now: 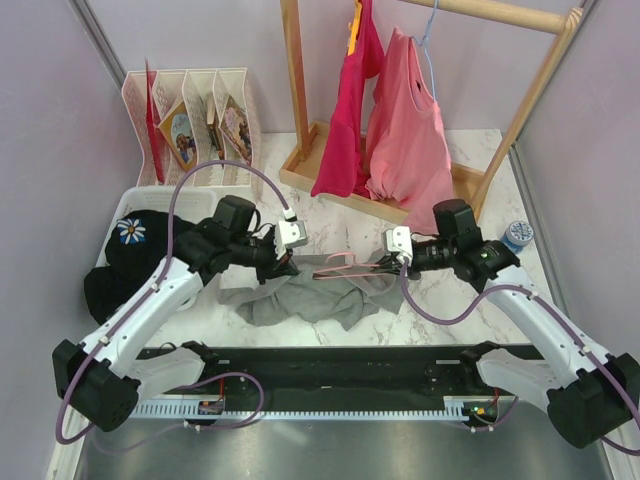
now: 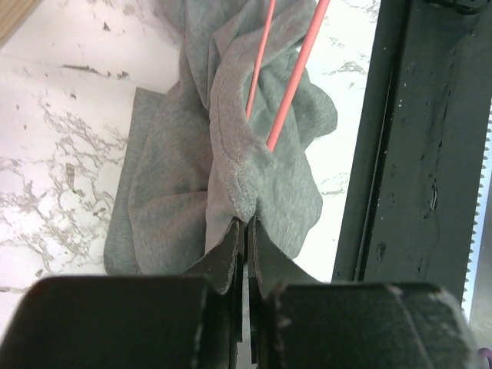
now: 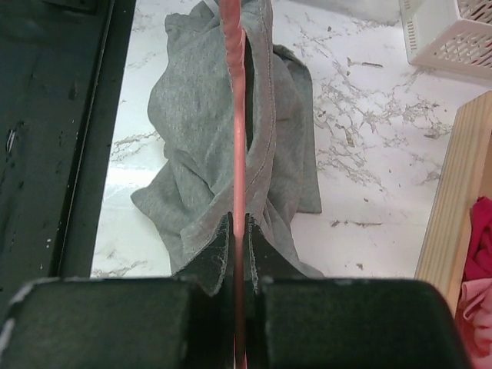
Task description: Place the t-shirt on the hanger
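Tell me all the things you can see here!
t-shirt: one, grey, mid-table
hanger: one, pale pink, poking into t-shirt
dark top: one, magenta, on rack
light top: one, pink, on rack
rack: one, wooden, back
basket: one, white, left
garment: one, black with daisy, in basket
file holder: one, white, back left
round thing: one, blue-white, far right
left hand: one, black, shut on t-shirt
right hand: one, black, shut on hanger

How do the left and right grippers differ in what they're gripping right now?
The left gripper is shut on a fold of the grey t-shirt; the right gripper is shut on the pink hanger. The left one sits at the shirt's left end in the top view, the right one at its right end. Both are closed and face each other.
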Controlling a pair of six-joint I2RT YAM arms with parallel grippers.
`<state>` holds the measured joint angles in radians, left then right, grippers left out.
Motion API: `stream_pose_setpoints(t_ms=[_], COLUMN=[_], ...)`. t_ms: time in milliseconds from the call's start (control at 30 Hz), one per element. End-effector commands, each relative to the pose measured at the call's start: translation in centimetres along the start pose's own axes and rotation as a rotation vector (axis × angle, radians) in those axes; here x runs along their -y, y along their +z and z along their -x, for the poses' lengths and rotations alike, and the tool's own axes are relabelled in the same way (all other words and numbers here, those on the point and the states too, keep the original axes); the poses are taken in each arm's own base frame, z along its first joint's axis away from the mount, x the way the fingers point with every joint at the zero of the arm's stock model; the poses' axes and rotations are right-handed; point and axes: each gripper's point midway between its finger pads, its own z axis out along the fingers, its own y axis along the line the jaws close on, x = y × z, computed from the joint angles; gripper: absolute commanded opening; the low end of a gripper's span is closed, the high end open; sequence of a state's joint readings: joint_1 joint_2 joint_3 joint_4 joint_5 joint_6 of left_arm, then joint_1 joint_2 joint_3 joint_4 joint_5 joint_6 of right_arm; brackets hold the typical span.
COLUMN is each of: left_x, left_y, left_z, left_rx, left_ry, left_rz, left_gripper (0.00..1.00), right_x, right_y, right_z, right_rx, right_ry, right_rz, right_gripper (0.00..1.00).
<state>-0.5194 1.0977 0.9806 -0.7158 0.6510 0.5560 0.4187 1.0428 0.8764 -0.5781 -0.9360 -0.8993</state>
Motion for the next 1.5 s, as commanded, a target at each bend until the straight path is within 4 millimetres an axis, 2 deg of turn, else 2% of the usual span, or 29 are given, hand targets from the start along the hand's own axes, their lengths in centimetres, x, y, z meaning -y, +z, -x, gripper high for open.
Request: stream_pose_setpoints(t_ms=[0,200,333,400,433,533,567,633,700,800,900,1000,1167,1267,1467], left_x=[0.9,1.5,1.7,1.6,1.5,1.1,0.6,0.2,-0.2,-1.2,-2.7,-1.8,0.3,0.6,-1.2], left_y=[-0.6,-1.2,-1.8,-2.2,-2.3,-3.1,-3.4,-4.2,-5.0,-5.5,-6.1,-6.2,-5.0,-3.9,-2.6], left_z=[3.2,4.3,4.0,3.7,3.6,3.1,3.0,3.3,3.9,3.9,4.4,5.4,4.5,3.5,2.1], left_rx=[0.093,0.124,0.119,0.101,0.094,0.068,0.053,0.049,0.054,0.009,-0.033,-0.007,-0.009,-0.038,-0.105], left_ry=[0.105,0.192,0.283,0.308,0.332,0.381,0.393,0.423,0.45,0.503,0.56,0.595,0.59,0.555,0.502], left_rz=[-0.057,-0.064,-0.05,-0.033,-0.022,0.028,0.056,0.104,0.141,0.181,0.232,0.181,0.063,0.021,0.018], left_gripper=[0.02,0.03,0.08,0.13,0.15,0.28,0.36,0.41,0.45,0.47,0.5,0.57,0.57,0.56,0.46], right_x=[0.7,0.7,1.3,1.6,2.4,2.5,2.5,2.2,2.0,1.4,1.0,0.9,1.2,1.3,1.3], right_y=[1.4,2.4,2.9,3.2,3.3,3.5,3.6,3.6,3.5,3.5,3.5,3.5,3.5,3.4,3.3], right_z=[2.8,2.7,2.6,2.9,3.6,3.9,3.9,3.8,3.7,3.2,3.0,3.2,3.6,3.7,4.1], right_rx=[0.148,0.185,0.199,0.22,0.246,0.261,0.262,0.26,0.258,0.246,0.236,0.239,0.239,0.242,0.244], right_ry=[-0.054,-0.057,-0.063,-0.024,-0.044,-0.026,-0.028,-0.026,-0.04,-0.057,-0.066,-0.073,-0.082,-0.094,-0.117], right_rz=[-0.002,-0.011,-0.019,-0.034,-0.058,-0.063,-0.06,-0.052,-0.049,-0.037,-0.023,-0.019,-0.026,-0.033,-0.038], right_gripper=[0.0,0.0,0.0,0.0,0.0,0.0,0.0,0.0,0.0,0.0,0.0,0.0,0.0,0.0,0.0])
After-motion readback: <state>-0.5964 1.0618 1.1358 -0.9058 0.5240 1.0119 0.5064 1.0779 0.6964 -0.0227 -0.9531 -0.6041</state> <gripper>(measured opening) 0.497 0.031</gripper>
